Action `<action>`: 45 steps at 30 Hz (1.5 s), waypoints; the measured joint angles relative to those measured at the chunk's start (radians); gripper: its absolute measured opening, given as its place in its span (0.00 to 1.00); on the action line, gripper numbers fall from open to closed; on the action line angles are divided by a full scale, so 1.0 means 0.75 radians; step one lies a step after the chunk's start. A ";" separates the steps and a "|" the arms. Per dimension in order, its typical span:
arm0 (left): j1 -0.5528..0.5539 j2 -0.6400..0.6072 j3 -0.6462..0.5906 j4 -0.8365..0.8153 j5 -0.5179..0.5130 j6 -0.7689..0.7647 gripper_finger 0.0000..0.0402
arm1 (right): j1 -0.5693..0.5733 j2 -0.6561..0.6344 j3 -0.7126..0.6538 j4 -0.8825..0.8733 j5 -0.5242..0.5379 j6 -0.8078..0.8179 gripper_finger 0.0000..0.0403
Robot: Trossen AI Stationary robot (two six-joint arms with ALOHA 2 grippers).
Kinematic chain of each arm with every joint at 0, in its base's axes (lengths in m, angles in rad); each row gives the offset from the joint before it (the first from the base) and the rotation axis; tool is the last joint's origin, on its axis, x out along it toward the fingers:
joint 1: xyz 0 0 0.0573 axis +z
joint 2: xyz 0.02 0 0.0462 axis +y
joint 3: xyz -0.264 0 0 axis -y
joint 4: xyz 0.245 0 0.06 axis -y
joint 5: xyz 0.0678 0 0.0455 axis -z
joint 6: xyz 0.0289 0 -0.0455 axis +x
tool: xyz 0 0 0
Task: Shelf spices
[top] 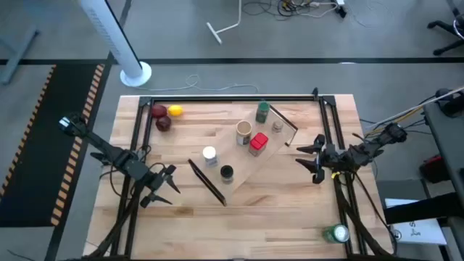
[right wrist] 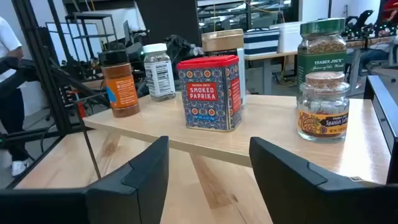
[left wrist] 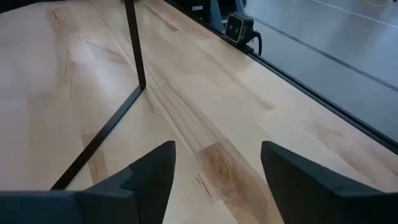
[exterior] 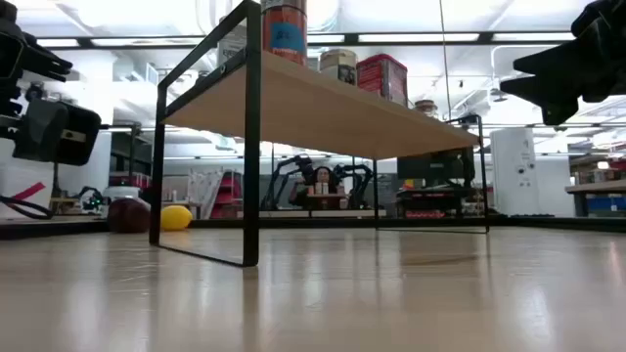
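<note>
The shelf (top: 243,156), a light-wood plank on thin black bars, stands slantwise mid-table on its bar feet. The spices stand upright on it: a green-lidded jar (right wrist: 322,46), a tan cylinder (right wrist: 224,38), a red box (right wrist: 210,93), a tiny jar (right wrist: 322,107), a white-capped jar (right wrist: 158,70) and a black-capped jar (right wrist: 119,84). My right gripper (right wrist: 208,146) is open, level, just off the shelf's right end, facing the red box. My left gripper (left wrist: 214,149) is open above bare table, near the shelf's left end bar (left wrist: 134,43).
Red and yellow fruit (top: 165,116) lie at the far left corner. A green-and-white round can (top: 337,233) sits at the near right corner. A black frame (top: 232,99) borders the tabletop. Bare wood lies in front of the shelf (exterior: 323,293).
</note>
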 joint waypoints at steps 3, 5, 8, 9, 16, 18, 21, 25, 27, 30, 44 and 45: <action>0.000 0.000 0.001 0.000 0.000 0.000 0.58 | 0.000 0.000 0.001 0.000 0.000 0.000 0.49; 0.000 0.000 0.000 0.000 0.000 0.000 0.59 | 0.000 0.001 0.001 0.000 0.001 0.000 0.49; 0.000 0.000 0.000 0.000 0.000 0.000 0.59 | -0.001 0.000 0.000 0.001 0.000 0.000 0.49; 0.000 0.000 0.001 0.000 0.000 0.000 0.60 | -0.001 0.001 0.000 0.001 0.001 -0.001 0.49; 0.000 0.000 0.001 0.000 0.000 0.000 0.59 | -0.001 0.001 0.001 0.001 0.000 0.000 0.49; 0.000 0.000 0.001 0.000 0.000 0.000 0.58 | 0.000 0.001 0.000 0.000 0.000 0.000 0.49; 0.000 0.000 0.000 0.000 0.000 0.000 0.57 | 0.000 0.001 0.000 0.000 0.001 0.000 0.49; 0.000 0.000 0.000 0.000 0.000 0.000 0.55 | 0.000 0.001 0.000 0.001 0.000 0.000 0.49; 0.000 0.000 0.001 0.000 0.000 0.000 0.55 | 0.000 0.000 0.000 0.000 0.000 0.000 0.49; 0.000 0.000 0.001 0.000 0.000 0.000 0.54 | 0.000 0.001 0.000 0.000 0.000 0.000 0.49; 0.000 0.000 0.001 0.000 0.000 0.000 0.56 | -0.001 0.001 0.000 0.001 0.001 0.000 0.49; 0.000 0.000 0.000 0.000 0.000 0.000 0.57 | 0.000 0.000 0.000 0.000 0.000 0.000 0.49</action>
